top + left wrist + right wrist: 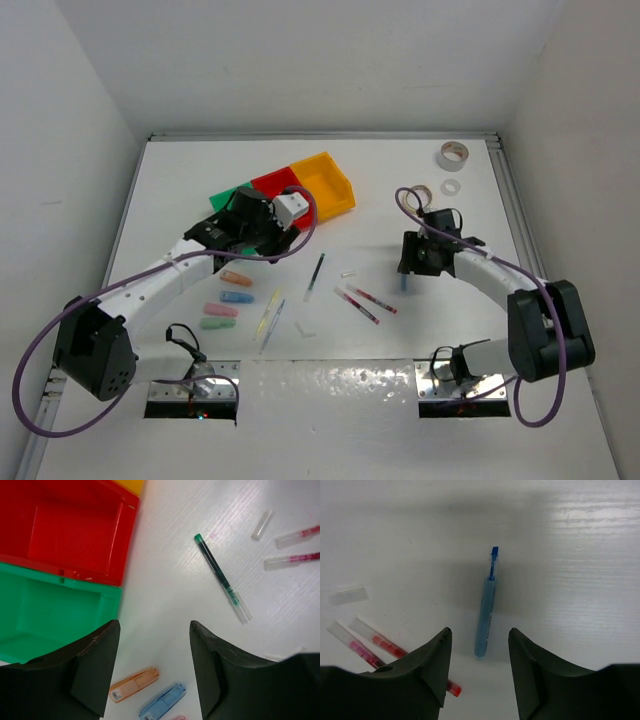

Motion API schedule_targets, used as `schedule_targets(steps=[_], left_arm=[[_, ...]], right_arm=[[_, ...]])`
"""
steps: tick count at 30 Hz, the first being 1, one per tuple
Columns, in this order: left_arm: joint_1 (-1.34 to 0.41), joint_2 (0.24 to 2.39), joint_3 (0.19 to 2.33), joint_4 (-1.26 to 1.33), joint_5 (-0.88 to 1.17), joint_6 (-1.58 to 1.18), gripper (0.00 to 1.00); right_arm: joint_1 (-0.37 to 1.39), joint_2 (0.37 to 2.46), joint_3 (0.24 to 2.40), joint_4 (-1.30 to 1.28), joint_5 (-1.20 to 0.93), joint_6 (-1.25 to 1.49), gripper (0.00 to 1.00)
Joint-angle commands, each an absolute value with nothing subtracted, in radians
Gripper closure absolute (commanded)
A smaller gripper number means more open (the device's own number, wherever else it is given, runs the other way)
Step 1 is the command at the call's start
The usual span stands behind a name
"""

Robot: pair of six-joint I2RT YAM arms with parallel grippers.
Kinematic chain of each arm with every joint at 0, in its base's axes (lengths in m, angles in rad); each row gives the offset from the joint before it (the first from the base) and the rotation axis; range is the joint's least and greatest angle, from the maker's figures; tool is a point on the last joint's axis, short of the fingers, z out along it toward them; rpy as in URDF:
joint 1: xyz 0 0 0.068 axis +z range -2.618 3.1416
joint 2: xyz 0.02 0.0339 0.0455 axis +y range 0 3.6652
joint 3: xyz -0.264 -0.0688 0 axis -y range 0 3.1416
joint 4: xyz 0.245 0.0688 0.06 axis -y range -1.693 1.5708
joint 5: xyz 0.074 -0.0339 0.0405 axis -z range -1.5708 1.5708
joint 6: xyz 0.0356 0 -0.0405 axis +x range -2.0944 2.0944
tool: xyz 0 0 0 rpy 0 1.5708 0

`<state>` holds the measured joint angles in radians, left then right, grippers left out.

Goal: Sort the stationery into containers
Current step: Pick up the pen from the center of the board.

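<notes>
- While checking the left wrist view, found left pincer (152, 630) with jaws apart and nothing between them, over bare counter (165, 555) just beside green bin (50, 615).
- Saw red bin (75, 530) joined to it, yellow-orange bin (325, 185) at the row's other end.
- Spotted orange piece (134, 684) and blue piece (162, 702) flat on counter near the fingers.
- Noted green-capped pen (220, 577) well apart from the pincer.
- Found right pincer (480, 632) apart too, clamped on nothing.
- Saw blue pen (486, 610) flat on counter, near end in the gap, touching neither finger.
- Logged two red pens (385, 645) and clear cap (349, 595) beside it.
- Placed tape rolls (452, 155) at far right corner, well apart from bins.
</notes>
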<state>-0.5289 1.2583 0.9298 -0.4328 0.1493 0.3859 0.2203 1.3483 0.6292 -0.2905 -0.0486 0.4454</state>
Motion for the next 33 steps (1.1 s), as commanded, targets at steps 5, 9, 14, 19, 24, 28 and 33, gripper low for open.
schedule_targets(steps=[5,9,14,19,24,28,33], left_arm=[[-0.514,1.207,0.936,-0.331,0.095,0.272,0.42],[-0.506,1.200,0.928,-0.311,0.060,0.233,0.42],[-0.503,1.195,0.934,-0.301,0.049,0.219,0.40],[-0.497,1.184,0.927,-0.285,0.121,0.204,0.24],[-0.491,1.137,0.876,-0.169,0.300,0.175,0.07],[-0.479,1.106,0.838,-0.019,0.422,0.080,0.18],[-0.463,1.120,0.850,0.142,0.506,0.011,0.75]], right_arm=[[0.251,1.443,0.637,-0.262,-0.002,0.477,0.56],[0.270,1.486,0.630,-0.250,0.083,0.495,0.64],[0.285,1.522,0.640,-0.229,0.106,0.503,0.91],[0.288,1.461,0.667,-0.236,0.121,0.476,1.00],[0.325,1.270,0.698,-0.111,0.026,0.508,1.00],[0.429,1.164,0.655,0.331,-0.106,0.589,1.00],[0.552,1.192,0.684,0.543,-0.239,0.508,1.00]])
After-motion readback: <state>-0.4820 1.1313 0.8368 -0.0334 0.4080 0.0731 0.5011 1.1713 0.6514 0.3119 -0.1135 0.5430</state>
